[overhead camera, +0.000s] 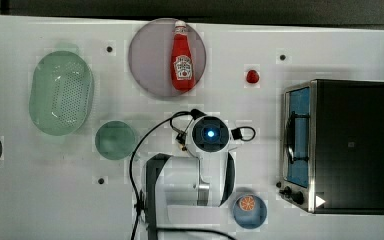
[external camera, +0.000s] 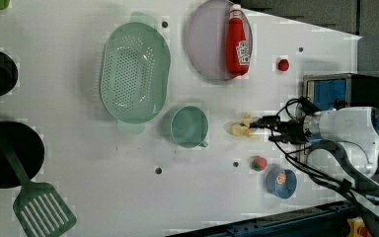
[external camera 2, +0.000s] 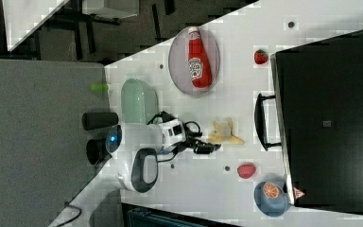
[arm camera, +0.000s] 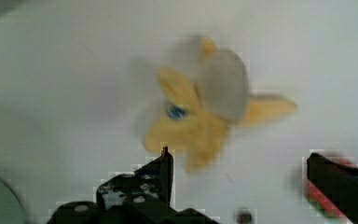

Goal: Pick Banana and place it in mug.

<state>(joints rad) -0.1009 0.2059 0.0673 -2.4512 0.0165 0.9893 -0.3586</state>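
- The robot is at the first step: getting ready to pick up the banana (external camera: 243,128). Nothing is picked up yet.
- The banana lies flat on the white surface (external camera: 79,197). It looks half peeled, with yellow flaps spread out like a star and a pale middle.
- In the left view, the banana sits between the mug (external camera: 189,127) and the fingers (external camera: 269,122). The mug is on the left view's left of the banana, near it but not touching.
- The fingers are spread wide and hold nothing. In the wrist view, the two black tips stand far apart with the banana (arm camera: 205,112) in front of them.
- In the right view, the fingers (external camera 2: 207,147) are just beside the banana (external camera 2: 224,132), but I cannot tell if they touch it.
- I think the next move is to bring the fingers over the banana so it sits between them, then go down and squeeze.
- The flaps look floppy, so I think a grab on the thick middle part would hold best.
- After that, the banana has to be lifted and carried to the mug, which stands open side up and looks empty.
- A small red fruit (external camera: 258,163) lies near the banana and should be left alone.
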